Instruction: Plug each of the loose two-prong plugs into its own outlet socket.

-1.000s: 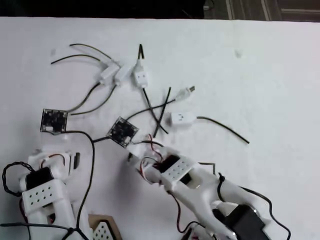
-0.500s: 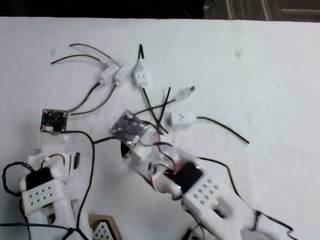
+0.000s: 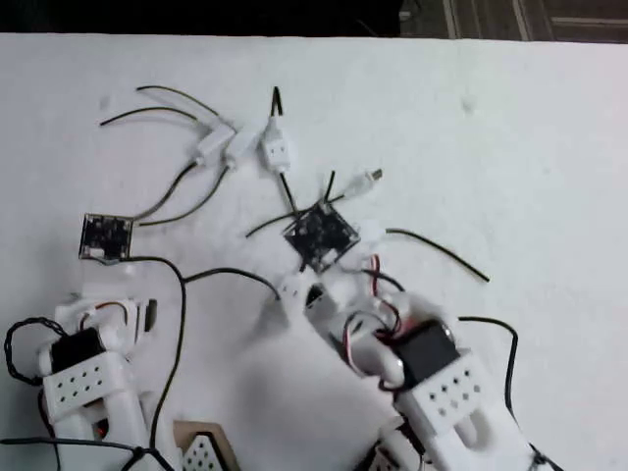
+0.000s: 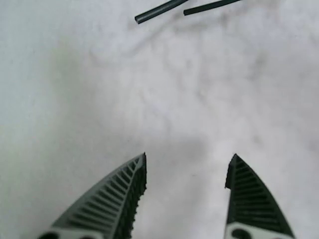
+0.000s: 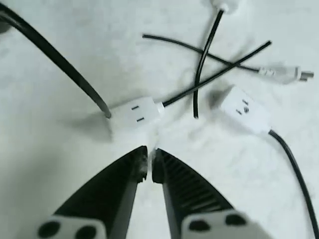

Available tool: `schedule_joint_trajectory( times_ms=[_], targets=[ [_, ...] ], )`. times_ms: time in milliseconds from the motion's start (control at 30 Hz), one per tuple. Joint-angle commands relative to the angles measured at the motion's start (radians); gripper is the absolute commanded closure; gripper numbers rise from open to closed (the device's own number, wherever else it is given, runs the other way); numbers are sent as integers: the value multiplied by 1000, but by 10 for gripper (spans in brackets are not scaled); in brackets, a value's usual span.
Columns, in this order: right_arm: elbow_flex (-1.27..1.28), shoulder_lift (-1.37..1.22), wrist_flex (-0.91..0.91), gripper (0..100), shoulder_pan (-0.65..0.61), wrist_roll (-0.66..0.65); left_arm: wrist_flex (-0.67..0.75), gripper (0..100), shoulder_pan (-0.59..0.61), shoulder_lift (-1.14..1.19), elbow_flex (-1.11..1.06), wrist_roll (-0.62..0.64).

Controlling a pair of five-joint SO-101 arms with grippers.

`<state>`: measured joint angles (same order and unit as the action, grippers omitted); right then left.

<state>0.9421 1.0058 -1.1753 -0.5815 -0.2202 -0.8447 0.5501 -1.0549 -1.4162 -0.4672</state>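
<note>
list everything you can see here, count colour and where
table: one, white, under everything
near socket: one, white, just ahead of the right gripper's tips
second socket: one, white, farther out, black cord attached
far socket: one, white, toward the table's far side
loose plug: one, white with metal prongs, beyond the second socket
connector pair: two, white, side by side next to the far socket; plug or socket, cannot tell
cords: several, black, running from these pieces, some crossing
left arm: one, white, at the near edge
right arm: one, white, reaching toward the sockets
left gripper: one, black fingers, open over bare table
right gripper: one, black fingers, shut, holding nothing
</note>
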Motion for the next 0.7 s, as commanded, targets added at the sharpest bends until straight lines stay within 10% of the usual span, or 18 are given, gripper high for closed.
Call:
schedule_joint_trajectory(
  times_ms=[0,333,667],
  targets=[
    [-3,-61,-7,981,44,9,15,736,24,-19,11,0],
    [31,-128,-1,764,-189,71,15,736,22,-19,9,0],
    [28,-377,268,759,-277,71,15,736,22,-19,8,0]
  ],
)
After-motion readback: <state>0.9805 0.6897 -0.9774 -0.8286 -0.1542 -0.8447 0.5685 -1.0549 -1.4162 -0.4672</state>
